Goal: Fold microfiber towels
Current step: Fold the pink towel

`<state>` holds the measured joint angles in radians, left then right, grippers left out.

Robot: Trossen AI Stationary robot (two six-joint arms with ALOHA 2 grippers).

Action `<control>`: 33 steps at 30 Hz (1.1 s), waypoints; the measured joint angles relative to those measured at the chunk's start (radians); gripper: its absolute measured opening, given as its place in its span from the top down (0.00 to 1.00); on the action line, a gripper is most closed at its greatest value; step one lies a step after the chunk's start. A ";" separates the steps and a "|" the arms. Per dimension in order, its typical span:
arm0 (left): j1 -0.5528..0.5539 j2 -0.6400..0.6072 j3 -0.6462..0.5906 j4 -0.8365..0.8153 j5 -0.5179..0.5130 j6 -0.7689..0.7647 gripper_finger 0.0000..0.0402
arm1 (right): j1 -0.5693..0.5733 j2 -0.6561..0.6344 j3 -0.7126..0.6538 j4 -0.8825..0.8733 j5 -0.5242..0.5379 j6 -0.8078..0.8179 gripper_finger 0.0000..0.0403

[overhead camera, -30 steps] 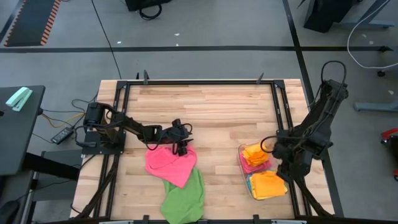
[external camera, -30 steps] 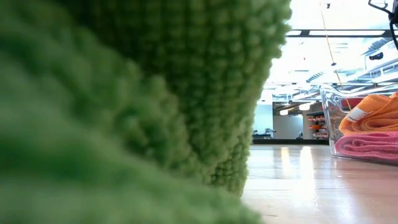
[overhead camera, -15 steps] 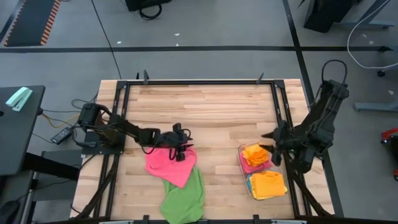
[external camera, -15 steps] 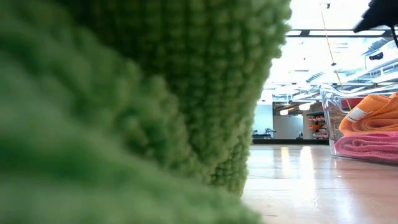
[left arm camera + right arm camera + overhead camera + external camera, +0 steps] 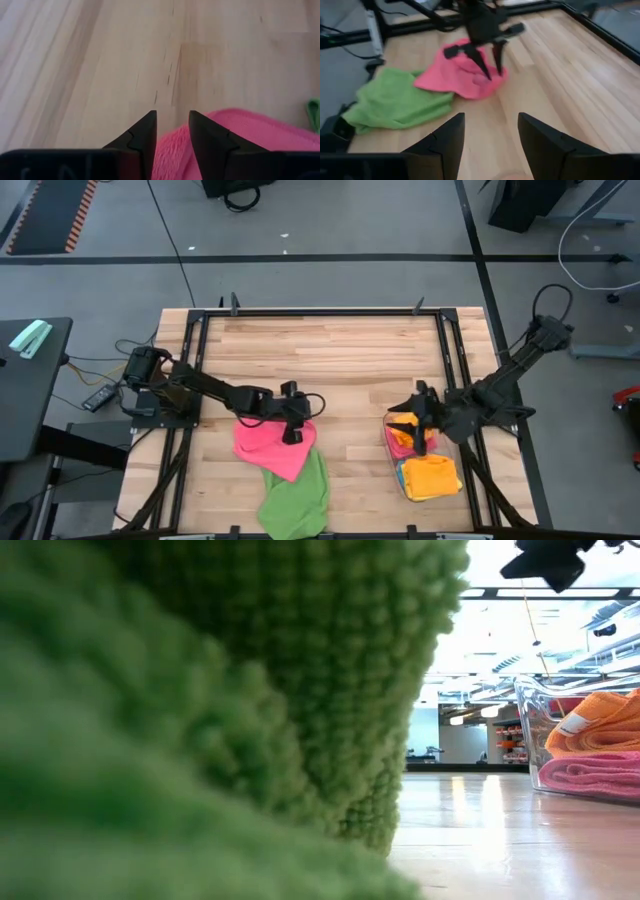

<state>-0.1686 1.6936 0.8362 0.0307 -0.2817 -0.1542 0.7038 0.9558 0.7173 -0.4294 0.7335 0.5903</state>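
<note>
A pink towel point(image 5: 270, 445) lies crumpled on the table left of centre, its near part resting on a green towel point(image 5: 296, 495) at the near edge. The green towel fills most of the low view point(image 5: 200, 720). My left gripper point(image 5: 296, 430) is partly open, pointing down at the pink towel's far right edge point(image 5: 492, 80). It also shows in the right wrist view point(image 5: 492, 72). My right gripper point(image 5: 414, 420) is open and empty above the far end of a clear bin point(image 5: 388, 442), which holds folded orange point(image 5: 432, 476) and pink towels. My left gripper comes at the pink towel from above, and its fingers point(image 5: 145, 135) stand on either side of a raised bit of the towel's far right edge point(image 5: 172, 150). I cannot tell whether the fingers touch the cloth. The towel lies on the table.
The bin stands at the near right and shows in the low view point(image 5: 525, 730) with orange and pink cloth inside. Bare wood point(image 5: 340, 355) spans the table's far half and the middle. A black frame point(image 5: 320, 311) runs around the table.
My right gripper has swung from beside the bin's right side toward the table's left and now stands over the bin's far end. My left gripper has shifted slightly toward the near edge over the pink towel. The towels have stayed where they were.
</note>
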 joint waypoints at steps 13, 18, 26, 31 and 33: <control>-0.033 0.000 0.252 -0.589 -0.002 -0.130 0.60 | -0.204 0.070 -0.135 0.463 -0.062 -0.330 0.55; -0.052 0.000 0.279 -0.664 -0.001 -0.157 0.59 | -0.281 0.178 -0.136 0.505 -0.148 -0.326 0.55; -0.056 0.001 0.273 -0.680 -0.003 -0.015 0.59 | -0.389 0.370 -0.093 0.656 -0.411 -0.427 0.55; -0.058 0.001 0.268 -0.701 -0.003 0.231 0.59 | -0.418 0.459 -0.071 0.709 -0.414 -0.498 0.55; -0.061 0.002 0.268 -0.696 -0.027 0.325 0.60 | -0.431 0.489 -0.071 0.751 -0.414 -0.524 0.55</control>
<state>-0.2296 1.6951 1.1038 -0.6657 -0.3088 0.1708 0.2729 1.4452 0.6468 0.3215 0.3195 0.0658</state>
